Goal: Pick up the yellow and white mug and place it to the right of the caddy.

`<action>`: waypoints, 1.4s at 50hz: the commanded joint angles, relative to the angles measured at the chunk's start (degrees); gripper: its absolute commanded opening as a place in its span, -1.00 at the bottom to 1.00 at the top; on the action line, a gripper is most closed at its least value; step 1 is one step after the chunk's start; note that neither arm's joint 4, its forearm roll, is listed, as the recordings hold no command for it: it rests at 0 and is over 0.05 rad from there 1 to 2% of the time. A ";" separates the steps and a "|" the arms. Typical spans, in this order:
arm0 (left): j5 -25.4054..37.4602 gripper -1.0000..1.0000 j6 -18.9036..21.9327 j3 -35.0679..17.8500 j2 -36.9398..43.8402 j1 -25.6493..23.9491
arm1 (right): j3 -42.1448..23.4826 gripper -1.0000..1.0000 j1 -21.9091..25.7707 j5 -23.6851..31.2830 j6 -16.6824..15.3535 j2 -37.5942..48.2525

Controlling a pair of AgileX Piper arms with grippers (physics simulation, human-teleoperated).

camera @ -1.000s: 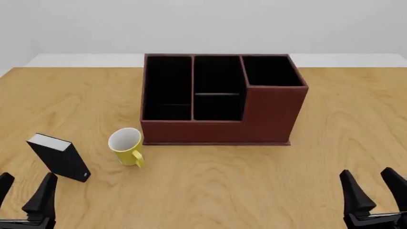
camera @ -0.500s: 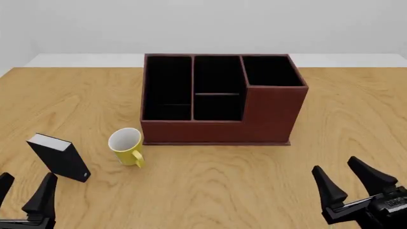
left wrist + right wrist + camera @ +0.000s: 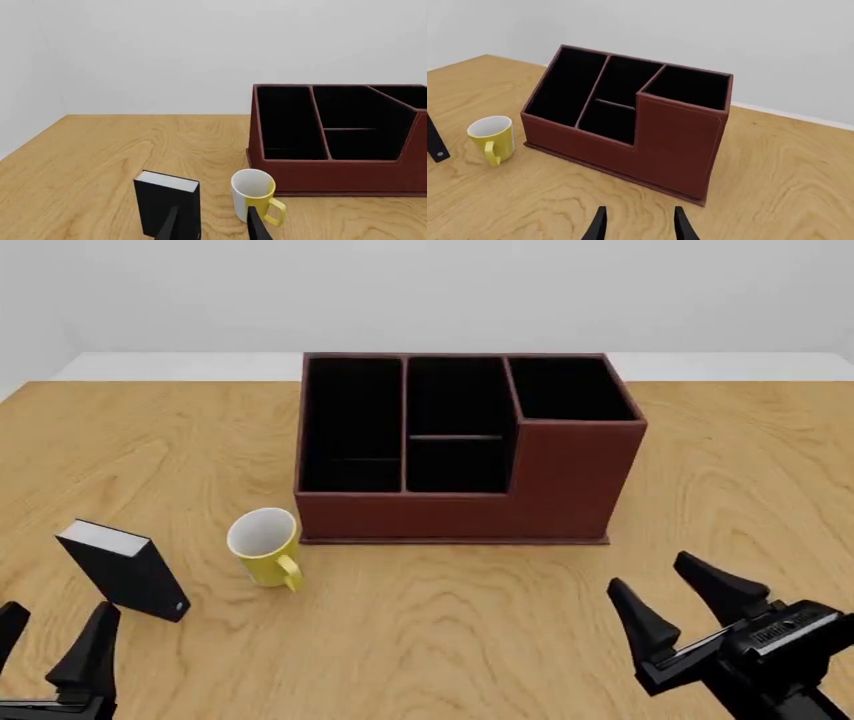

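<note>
The mug (image 3: 266,544) stands between the block (image 3: 127,570) and the caddy (image 3: 461,452).

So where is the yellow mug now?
In the front view, the yellow and white mug stands upright left of the caddy, between its front corner and the black block.

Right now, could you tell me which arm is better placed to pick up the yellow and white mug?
Left, probably. The left gripper sits open just near of the yellow and white mug, while the right gripper is across the table, below the caddy.
</note>
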 commanded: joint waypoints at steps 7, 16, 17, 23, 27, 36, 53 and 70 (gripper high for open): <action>0.01 1.00 -0.03 0.00 -0.01 -0.01 | -2.40 1.00 3.57 -5.27 -0.16 7.86; 0.01 1.00 -0.01 0.00 -0.01 0.01 | -3.79 1.00 4.87 -7.61 -0.38 11.18; 0.01 1.00 0.00 0.00 -0.01 0.01 | -3.96 1.00 5.38 -8.18 -0.31 11.97; 0.00 1.00 0.02 0.00 -0.01 0.02 | -4.41 1.00 6.79 -12.37 -0.65 17.26; 0.01 1.00 0.00 0.00 -0.01 0.00 | -5.41 1.00 8.09 -14.74 -0.30 21.05; 0.02 1.00 0.01 0.00 -0.01 0.00 | -7.60 1.00 9.94 -19.49 0.20 28.10; -2.56 1.00 -0.03 0.30 2.30 -0.07 | -12.75 1.00 14.58 -22.70 -0.44 38.34; -1.77 1.00 0.00 0.26 1.52 -0.05 | -16.25 1.00 17.64 -24.25 -0.73 44.03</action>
